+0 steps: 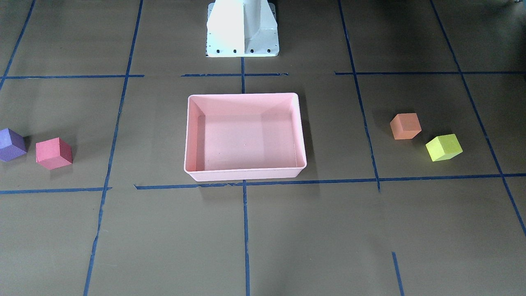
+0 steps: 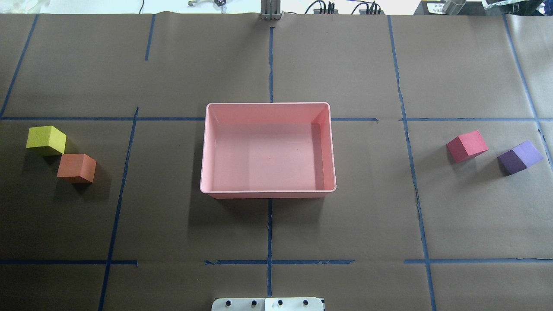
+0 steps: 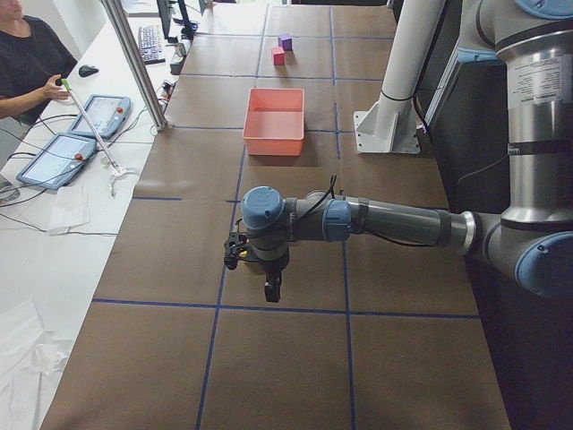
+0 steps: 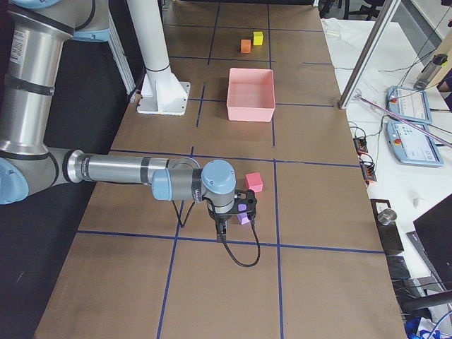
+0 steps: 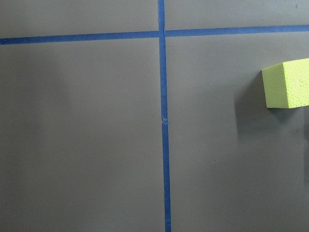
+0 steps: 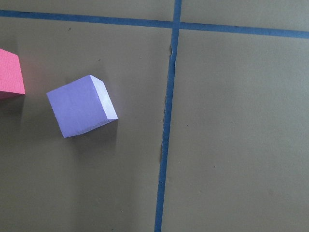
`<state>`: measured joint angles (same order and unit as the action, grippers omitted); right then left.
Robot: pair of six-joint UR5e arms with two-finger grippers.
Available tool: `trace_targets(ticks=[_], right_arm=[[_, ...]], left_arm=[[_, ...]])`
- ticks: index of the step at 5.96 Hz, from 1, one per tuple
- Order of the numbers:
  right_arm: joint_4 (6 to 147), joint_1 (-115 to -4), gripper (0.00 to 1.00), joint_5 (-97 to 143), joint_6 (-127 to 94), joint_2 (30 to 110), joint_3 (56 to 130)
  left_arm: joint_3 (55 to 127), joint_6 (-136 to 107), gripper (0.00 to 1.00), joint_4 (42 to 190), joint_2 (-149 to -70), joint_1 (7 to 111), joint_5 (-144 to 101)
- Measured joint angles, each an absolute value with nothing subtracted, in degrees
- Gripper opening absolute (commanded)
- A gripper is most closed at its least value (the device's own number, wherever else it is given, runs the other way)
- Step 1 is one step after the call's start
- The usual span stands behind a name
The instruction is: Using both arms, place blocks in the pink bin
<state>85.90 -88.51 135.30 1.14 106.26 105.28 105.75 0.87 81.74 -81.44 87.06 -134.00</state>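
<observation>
Frankly, neither pair of fingers can be judged. Both grippers show only in the side views, dark and small, so I cannot tell whether the jaws stand apart or together.

The left gripper (image 3: 238,251) points down over the table (image 2: 173,224), and a sliver of the yellow block (image 2: 46,140) peeks out beside it. Its wrist camera catches that block at the 3 o'clock edge. The right gripper (image 4: 247,201) points down too and partly hides the purple block (image 2: 519,157). Its wrist camera shows that block toward 9 o'clock, with the red block (image 2: 467,146) cut off at the 9 o'clock edge.

Behind each gripper, the left arm (image 3: 403,222) and right arm (image 4: 113,169) hold their forearms level above the table.

Seen from overhead, the bin (image 2: 268,151) sits at the table's centre, at 12 o'clock from the pedestal (image 1: 242,28). All four blocks lie on the table outside it. The yellow block and orange block (image 2: 77,168) are well out at the bin's 9 o'clock, the orange just beside the yellow at its 5 o'clock. The red and purple blocks are well out at 3 o'clock, the purple near the red at its 4 o'clock. Blue tape (image 2: 269,229) crosses the table in a grid.
</observation>
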Motion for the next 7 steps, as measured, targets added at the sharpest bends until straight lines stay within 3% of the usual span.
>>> trace_targets(ticks=[7], right_arm=[[81.4, -88.5, 1.0, 137.3, 1.3, 109.3, 105.2]], left_arm=[[106.2, 3.6, 1.0, 84.7, -79.2, 86.7, -134.3]])
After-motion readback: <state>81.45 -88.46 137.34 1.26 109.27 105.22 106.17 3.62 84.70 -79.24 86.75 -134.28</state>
